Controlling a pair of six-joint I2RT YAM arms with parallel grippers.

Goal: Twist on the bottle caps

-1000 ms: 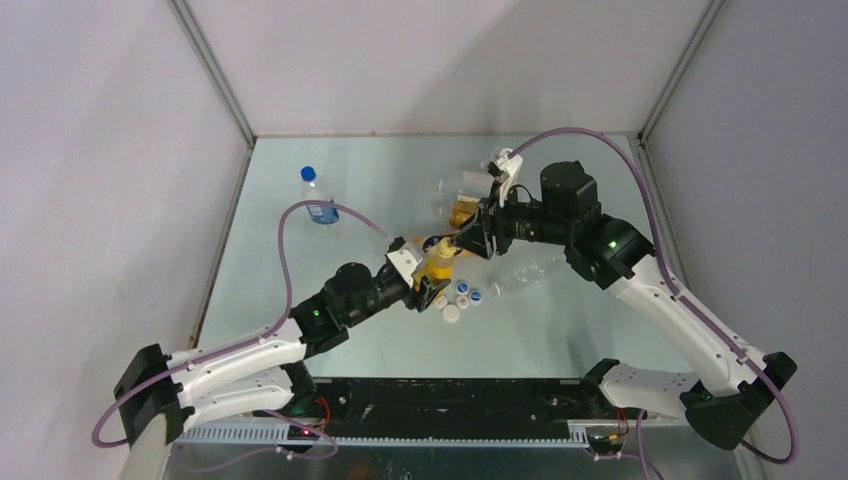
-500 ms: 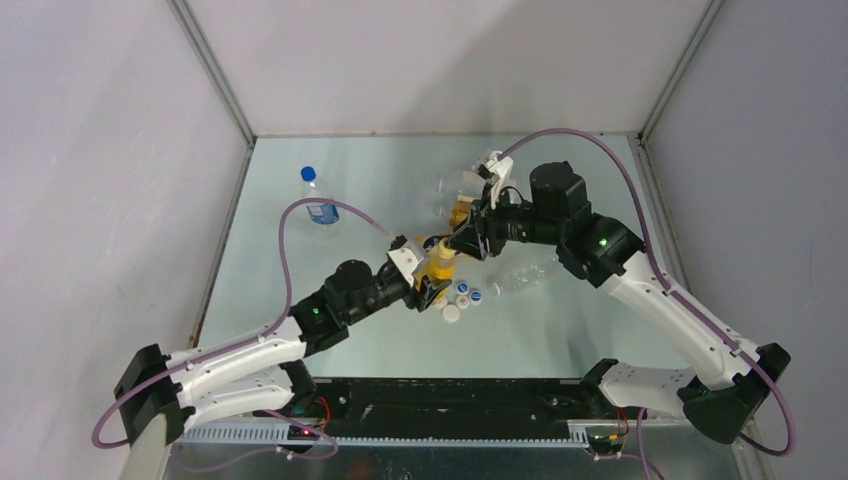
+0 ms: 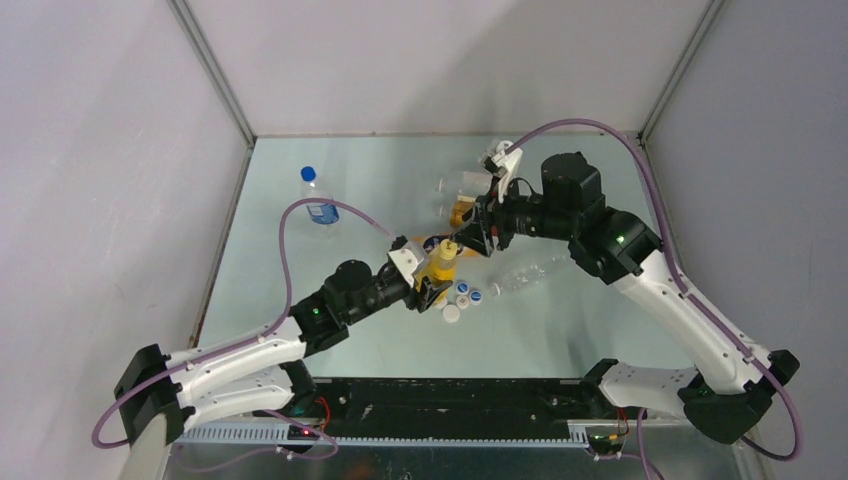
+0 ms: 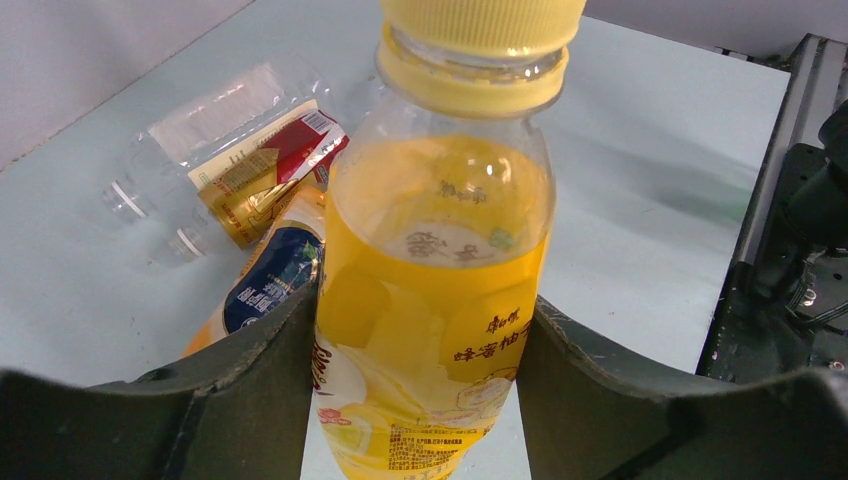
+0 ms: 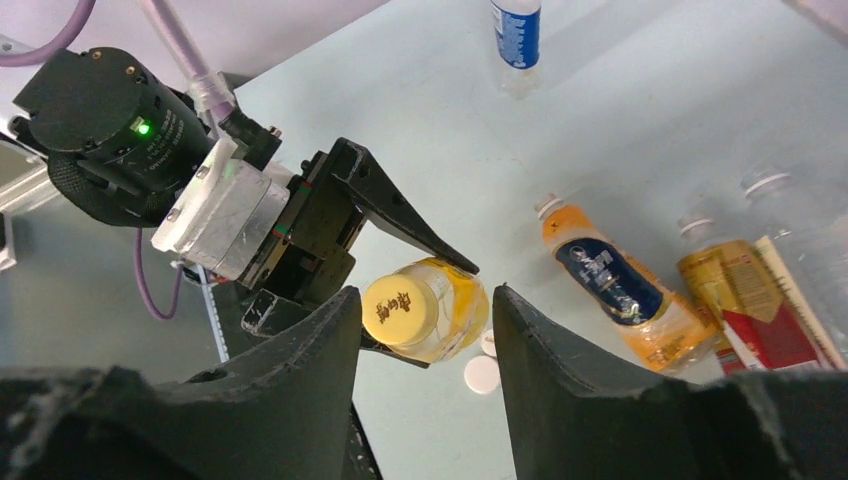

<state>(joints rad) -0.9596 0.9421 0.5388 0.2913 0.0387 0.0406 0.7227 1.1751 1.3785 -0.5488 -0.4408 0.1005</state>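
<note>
Bottle (image 4: 430,300): upright at mid-table, pinched round its body by the left gripper (image 4: 425,370).
Cap (image 5: 400,308): yellow, seated on the neck; how tight cannot be told.
Right gripper (image 5: 424,292): spread, a finger on either side of the cap, not clamping.
Advice: centre, close squarely, then twist while the left grips firm.

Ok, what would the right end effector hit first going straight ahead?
Probably the yellow cap on the bottle that the left end effector holds; it lies dead ahead, though depth is unclear.
</note>
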